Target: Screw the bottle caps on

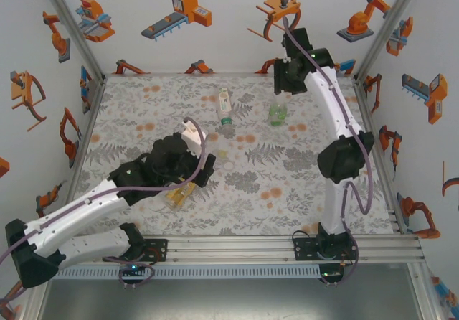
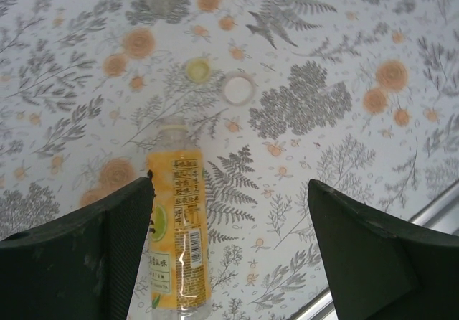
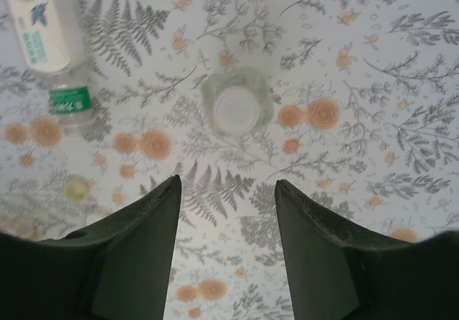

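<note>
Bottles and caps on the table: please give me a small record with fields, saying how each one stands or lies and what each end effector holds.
orange bottle: lying on its side, under the left end effector
clear bottle: lying on its side, green neck toward the caps
green bottle: upright, seen from above
pale yellow cap: loose on the table
whitish cap: loose, close beside the yellow one, not touching
left end effector: open, holding nothing
right end effector: open, holding nothing, above the green bottle
</note>
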Controlling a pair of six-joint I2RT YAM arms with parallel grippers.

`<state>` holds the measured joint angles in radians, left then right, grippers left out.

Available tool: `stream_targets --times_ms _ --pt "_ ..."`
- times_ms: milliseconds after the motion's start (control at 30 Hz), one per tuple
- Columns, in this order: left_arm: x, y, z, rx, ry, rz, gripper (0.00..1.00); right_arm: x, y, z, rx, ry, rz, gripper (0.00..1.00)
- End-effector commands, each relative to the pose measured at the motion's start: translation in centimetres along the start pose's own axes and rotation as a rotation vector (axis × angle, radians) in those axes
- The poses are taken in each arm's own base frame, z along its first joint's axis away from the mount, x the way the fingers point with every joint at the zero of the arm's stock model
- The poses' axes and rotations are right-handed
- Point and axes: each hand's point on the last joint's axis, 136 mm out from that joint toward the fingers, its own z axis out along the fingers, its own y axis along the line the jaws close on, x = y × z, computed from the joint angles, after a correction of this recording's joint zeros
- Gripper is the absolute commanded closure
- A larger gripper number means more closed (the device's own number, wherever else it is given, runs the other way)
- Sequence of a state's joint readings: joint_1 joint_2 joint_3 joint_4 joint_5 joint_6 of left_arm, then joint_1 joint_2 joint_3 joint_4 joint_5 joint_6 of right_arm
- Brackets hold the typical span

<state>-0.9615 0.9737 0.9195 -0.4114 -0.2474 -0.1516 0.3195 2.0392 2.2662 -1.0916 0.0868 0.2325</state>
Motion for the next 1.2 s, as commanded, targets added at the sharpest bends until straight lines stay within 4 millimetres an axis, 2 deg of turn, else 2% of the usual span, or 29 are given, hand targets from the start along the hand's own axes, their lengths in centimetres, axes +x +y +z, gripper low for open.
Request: stream_targets --times_ms 0,233,367,467,533,733,867,967,1167 --pt "-2.2 2.2 -2.4 -0.063 -0.087 -0.156 0.18 1.2 3.1 -2.3 -0.06 -0.017 -0.007 0.47" --pt "-2.2 4.2 -4.7 -0.1 -0.18 -0.282 0.12 4.5 9.4 -1.3 -0.153 0.019 -0.007 0.47" --pt "-2.5 4.5 -5.7 -0.084 -0.244 -0.339 0.1 6.2 12.9 0.4 -0.207 0.035 -0.004 0.44" --pt "-2.8 4.6 -6.2 -0.078 -0.272 -0.346 0.08 6.7 14.7 1.9 -0.227 0.041 -0.002 0.4" --pt "-2.6 4.8 -6.3 -0.086 -0.267 -0.346 0.08 6.8 15.3 3.0 -0.234 0.049 0.013 0.36" --pt "-1.2 4.7 -5.7 -0.078 -0.231 -0.372 0.07 7.0 16.5 6.9 -0.245 0.055 0.049 0.35" --pt "0.0 4.2 -4.6 -0.055 -0.205 -0.395 0.07 7.1 17.1 9.5 -0.238 0.056 0.051 0.33" --pt "0.8 4.0 -3.6 -0.054 -0.192 -0.405 0.07 6.9 17.3 11.4 -0.217 0.049 0.039 0.28" --pt "1.8 4.2 -2.2 -0.079 -0.153 -0.399 0.06 5.3 18.0 14.3 -0.199 -0.019 -0.003 0.19"
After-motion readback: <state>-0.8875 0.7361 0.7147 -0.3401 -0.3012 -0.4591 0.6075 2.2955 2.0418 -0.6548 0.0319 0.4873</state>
